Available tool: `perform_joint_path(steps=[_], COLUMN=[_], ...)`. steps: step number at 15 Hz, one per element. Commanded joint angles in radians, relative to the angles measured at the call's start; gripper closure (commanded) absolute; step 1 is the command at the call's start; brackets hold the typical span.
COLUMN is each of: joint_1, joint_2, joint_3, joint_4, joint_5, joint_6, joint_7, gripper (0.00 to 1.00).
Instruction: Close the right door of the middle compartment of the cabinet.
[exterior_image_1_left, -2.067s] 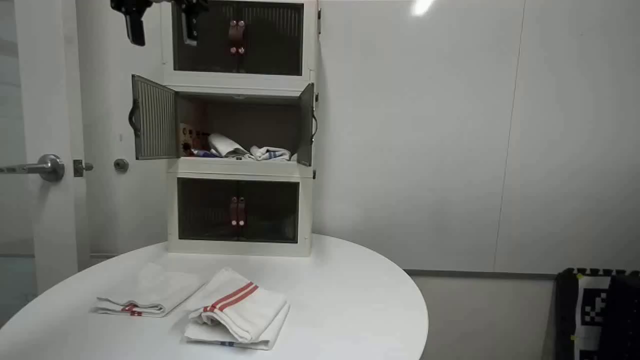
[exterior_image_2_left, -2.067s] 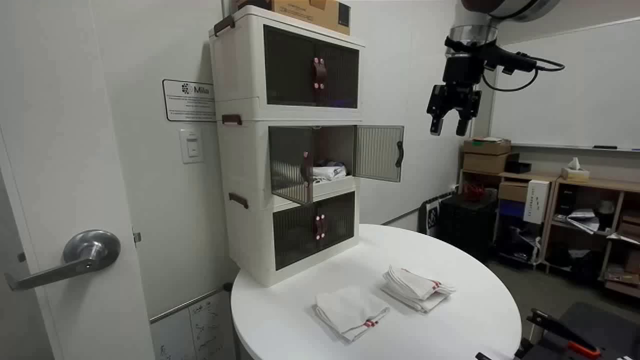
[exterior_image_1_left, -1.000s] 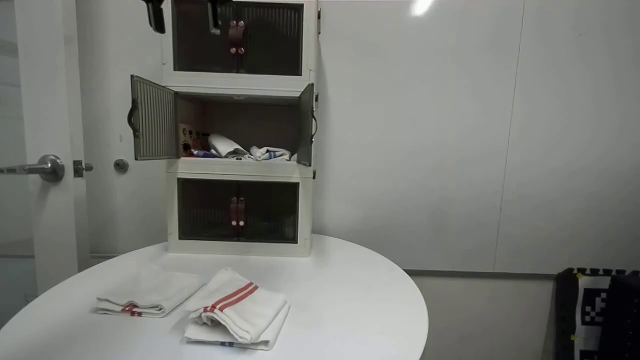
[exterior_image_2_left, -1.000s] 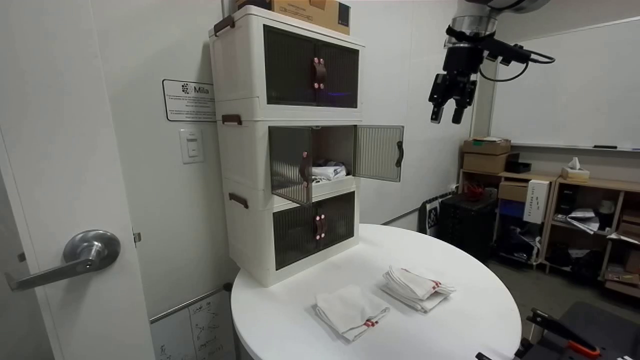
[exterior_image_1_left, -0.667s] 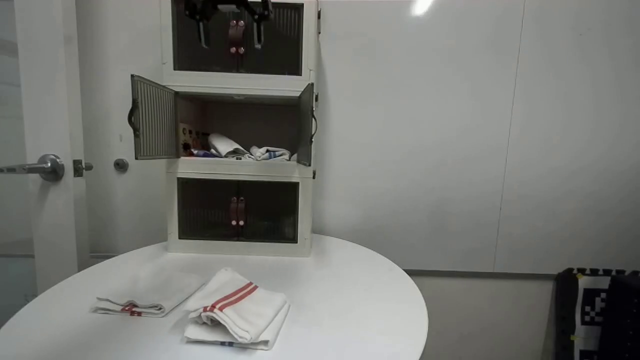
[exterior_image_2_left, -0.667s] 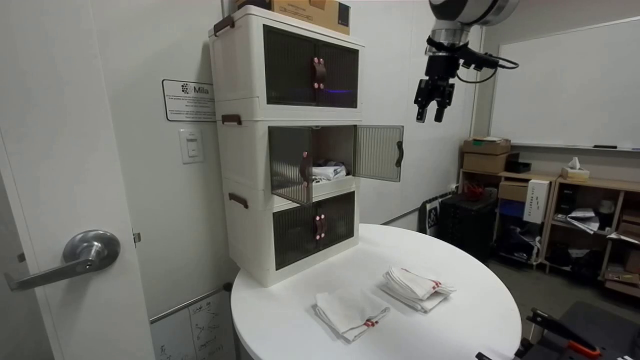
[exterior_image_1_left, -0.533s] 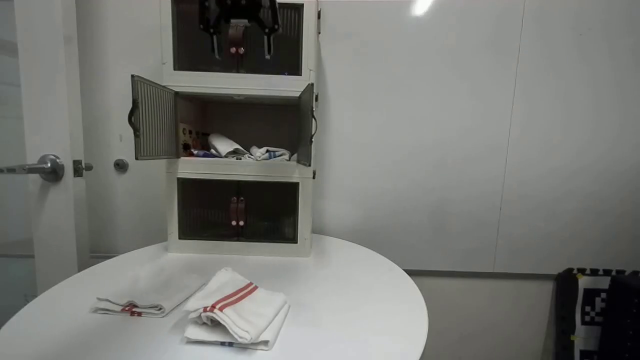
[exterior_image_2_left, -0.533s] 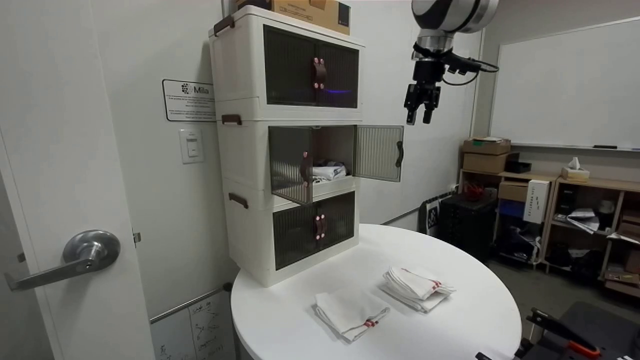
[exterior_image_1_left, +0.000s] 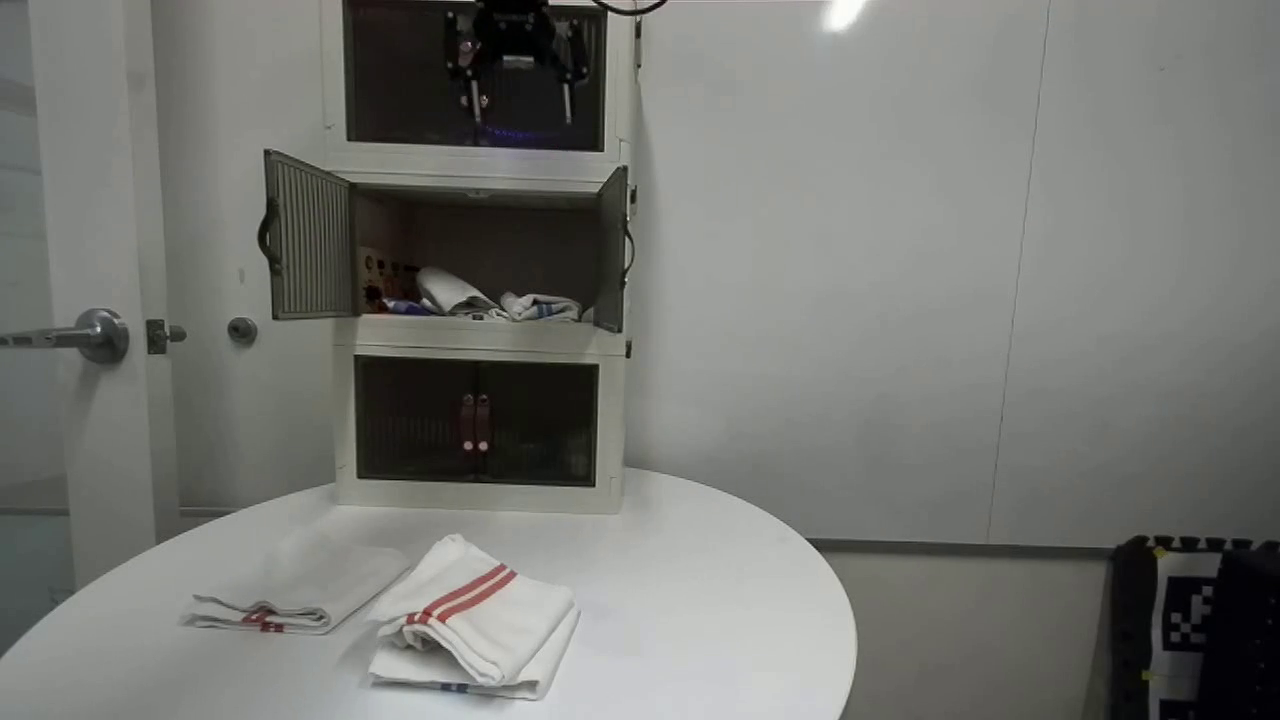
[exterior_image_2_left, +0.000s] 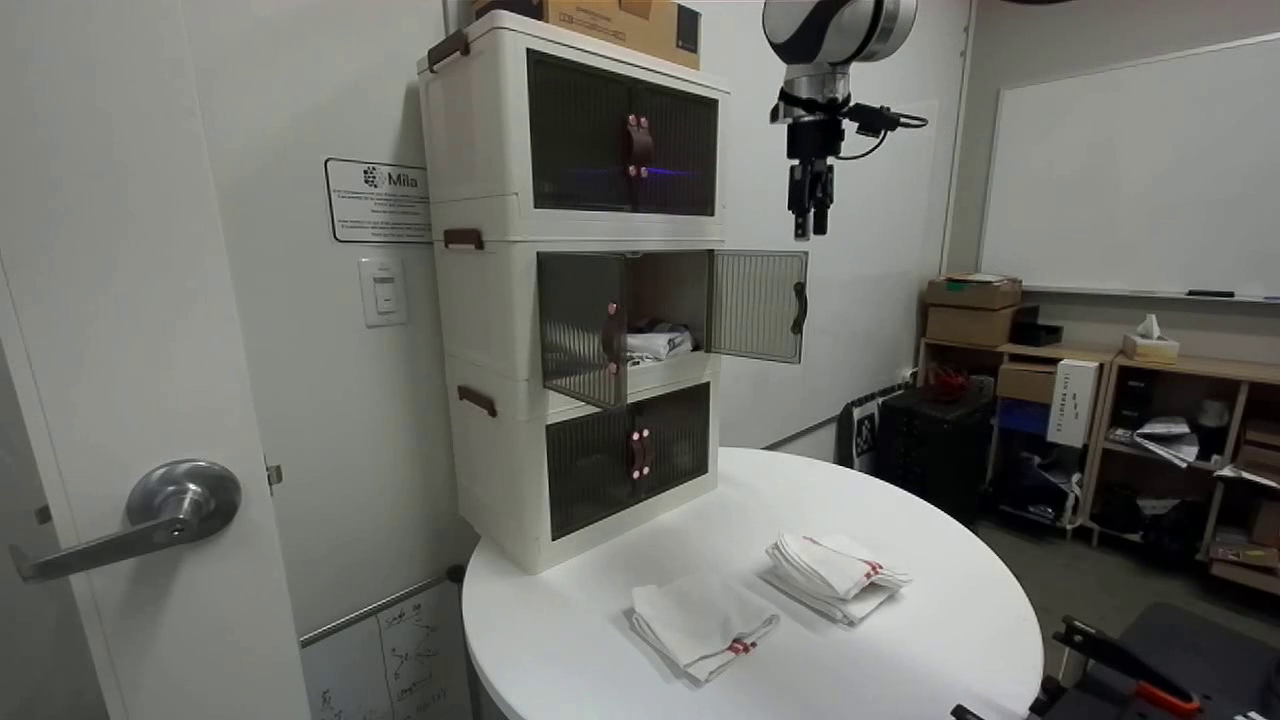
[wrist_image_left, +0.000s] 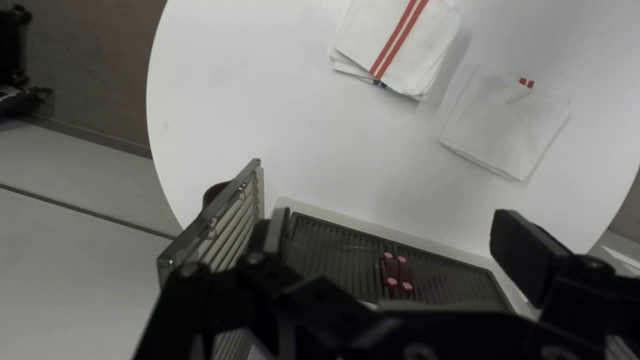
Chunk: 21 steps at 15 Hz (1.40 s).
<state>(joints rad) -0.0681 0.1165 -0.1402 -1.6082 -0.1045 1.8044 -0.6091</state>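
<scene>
The gripper (exterior_image_1_left: 522, 114) hung pointing down beneath the arm (exterior_image_2_left: 838, 28), its fingers (wrist_image_left: 515, 245) spread wide and holding nothing, in front of the cabinet (exterior_image_2_left: 490, 310) and apart from it. The right door (exterior_image_1_left: 612, 250) of the middle compartment (exterior_image_1_left: 500, 245) stood swung outward, as did the left door (exterior_image_1_left: 312, 240). Inside lay white cloths (exterior_image_1_left: 452, 292), one blue-striped, and at the left a tan, dark-spotted thing (exterior_image_1_left: 374, 268) too small to make out. The upper doors (exterior_image_2_left: 608, 130) and lower doors (exterior_image_2_left: 608, 470) were closed.
</scene>
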Motion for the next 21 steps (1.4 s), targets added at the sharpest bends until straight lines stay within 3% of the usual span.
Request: perform_joint_path(steps=[1,5,6,15,21], joint_1=[-0.058,-0.119,-0.107,-0.122,-0.166], joint_2=[0.083,0.142,0.088,0.107,0.14], joint_3=[0.004,0.001,0.011,0.009,-0.007], joint_4=[0.158,0.221,0.154,0.156,0.18], joint_5=[-0.006,0.059,0.018,0.01,-0.007], joint_6=[-0.093,-0.014,-0.027,-0.033,0.029], joint_7=[-0.108,-0.075,-0.076,-0.07,-0.111], gripper=[0.0,0.0,0.0,0.0,0.0])
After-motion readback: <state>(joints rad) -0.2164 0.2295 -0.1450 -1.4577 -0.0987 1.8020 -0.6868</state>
